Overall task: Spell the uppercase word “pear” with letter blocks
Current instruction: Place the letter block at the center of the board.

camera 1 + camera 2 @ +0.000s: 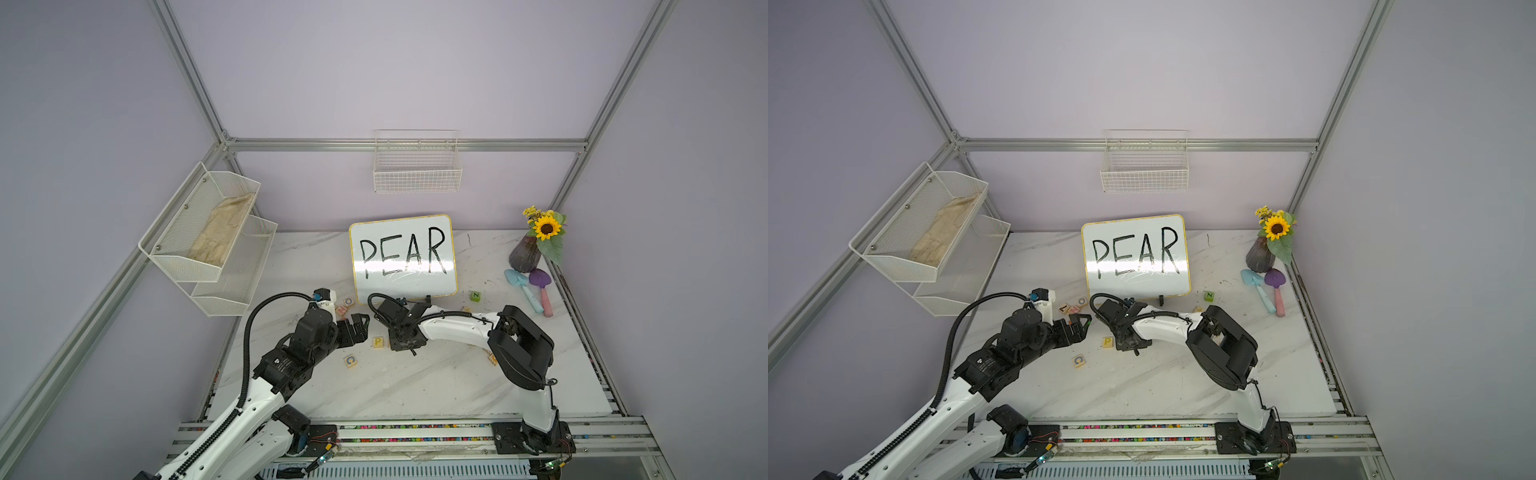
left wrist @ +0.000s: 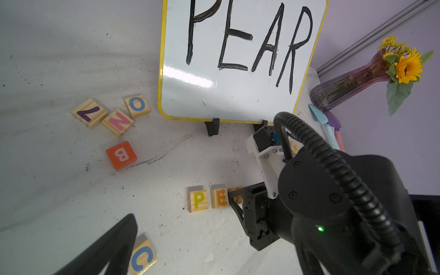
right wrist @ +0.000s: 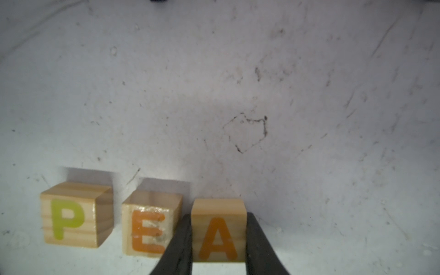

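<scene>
Right pincer (image 3: 218, 220) pinching A (image 3: 217, 240) by two opposite sides, at the end of a row after P (image 3: 71, 216) and E (image 3: 148, 228). Left pincer (image 1: 360, 328) spread wide, empty, hovering near the row on P's side. All of it low over the marbled, scuffed bench (image 1: 415, 386), in front of the whiteboard (image 1: 403, 255).

Judged as placing the third letter. R not made out in any view, so not yet in the row.

Risks, biggest first:
- Cannot tell whether A sits flat on the bench. If let go short of it, likely to drop and tip or turn.
- Inner finger wedged in the narrow gap between E and A, seemingly against E's edge. Liable on opening to shove E toward P and skew the row.
- Possible drag of A on withdrawal if a pad sticks.

Legible writing, largest first:
- "PEAR" handwritten in black on the whiteboard.
- On spare cubes, a blue C (image 2: 142, 258), a white B (image 2: 121, 154) on orange-red, a pink N (image 2: 118, 122), a blue O (image 2: 137, 104) and a purple L (image 2: 90, 113).
- Farther off, a green cube (image 1: 476, 296) marked N.
- No brand readable.
</scene>
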